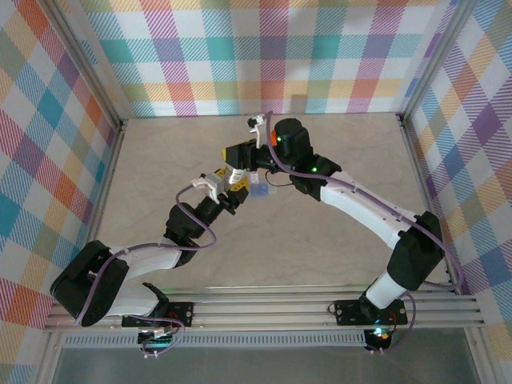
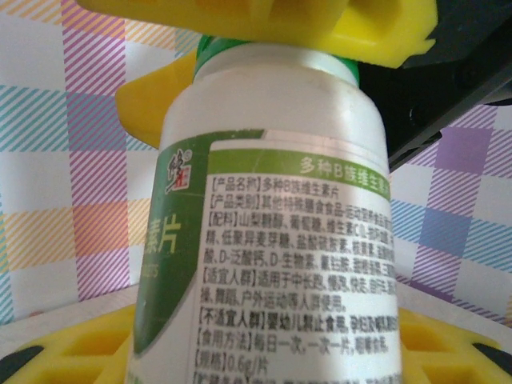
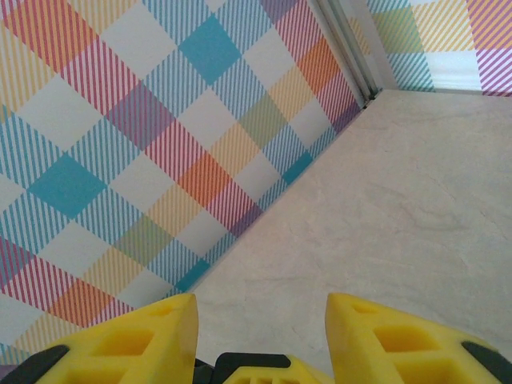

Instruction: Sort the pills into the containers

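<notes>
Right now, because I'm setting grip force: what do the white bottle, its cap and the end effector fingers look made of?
The white bottle: opaque plastic, smooth, faint sheen; glossy printed label. The green cap: likely plastic too, mostly hidden. The end effector fingers: hard yellow plastic, matte, with moulded recesses; possibly printed.

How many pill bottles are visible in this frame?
1. The white bottle, green-capped, is held in the left gripper, above the middle of the table. Others may be hidden from these views.
</notes>
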Robot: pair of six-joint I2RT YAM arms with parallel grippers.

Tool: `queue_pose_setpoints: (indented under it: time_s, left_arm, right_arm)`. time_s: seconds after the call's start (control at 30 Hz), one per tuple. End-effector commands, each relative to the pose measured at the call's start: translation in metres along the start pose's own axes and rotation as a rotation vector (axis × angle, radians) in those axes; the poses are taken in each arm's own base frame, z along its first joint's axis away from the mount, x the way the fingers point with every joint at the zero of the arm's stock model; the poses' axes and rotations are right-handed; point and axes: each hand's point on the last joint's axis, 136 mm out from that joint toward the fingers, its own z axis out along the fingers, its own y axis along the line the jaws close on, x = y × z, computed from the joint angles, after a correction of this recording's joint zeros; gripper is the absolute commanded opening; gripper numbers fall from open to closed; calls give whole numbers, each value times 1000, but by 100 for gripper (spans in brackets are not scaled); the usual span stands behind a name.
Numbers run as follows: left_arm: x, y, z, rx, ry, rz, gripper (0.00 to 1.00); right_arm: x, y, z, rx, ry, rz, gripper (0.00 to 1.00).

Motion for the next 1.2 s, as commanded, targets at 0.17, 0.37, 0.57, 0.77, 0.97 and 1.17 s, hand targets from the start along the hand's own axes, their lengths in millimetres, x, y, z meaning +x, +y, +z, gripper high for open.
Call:
queue_pose_setpoints:
  time_s: [0.17,0.37,0.57,0.77,0.97,1.17]
  left_arm:
    - [-18,-2,13,24,-63,-29,0]
    - [-6,-1,17,23,-21,-46,0]
    - [4,-1,23,24,32,-54,0]
    - [10,1,27,12,68,-58,0]
    - [8,4,24,-4,56,-67,0]
    - [1,4,19,3,36,-63,0]
  right_arm:
    - [-14,12,-20,11,-87,-116,0]
    - [-18,0,-40,130,-149,-262,0]
    - [-9,-13,-46,286,-93,-473,0]
    - [-3,-26,-48,443,4,-670,0]
    - [-9,-36,-64,550,15,-741,0]
    - [-13,-52,-81,677,38,-765,0]
